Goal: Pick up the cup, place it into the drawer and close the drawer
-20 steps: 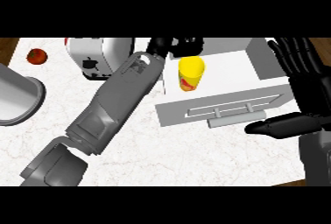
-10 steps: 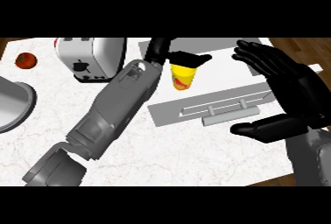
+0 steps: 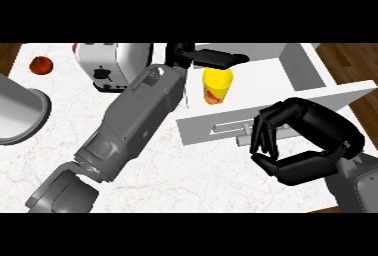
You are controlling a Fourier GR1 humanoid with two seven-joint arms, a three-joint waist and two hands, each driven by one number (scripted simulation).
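The yellow cup (image 3: 216, 86) with red marks stands inside the open white drawer (image 3: 332, 97), near its left wall. My left forearm stretches diagonally up across the counter. My left hand (image 3: 210, 55) sits at the cup's top with its fingers held out straight just above the rim. My right hand (image 3: 303, 142) is at the drawer's front panel with its fingers curled, knuckles close to the drawer handle (image 3: 230, 130). It holds nothing that I can see.
A white toaster (image 3: 111, 65) stands at the back left, with a red fruit (image 3: 41, 65) farther left. A grey round pot (image 3: 18, 117) sits at the left edge. Brown wooden floor shows past the counter's right edge.
The cup has barely moved. My right hand has closed from spread fingers to curled ones and dropped to the drawer's front.
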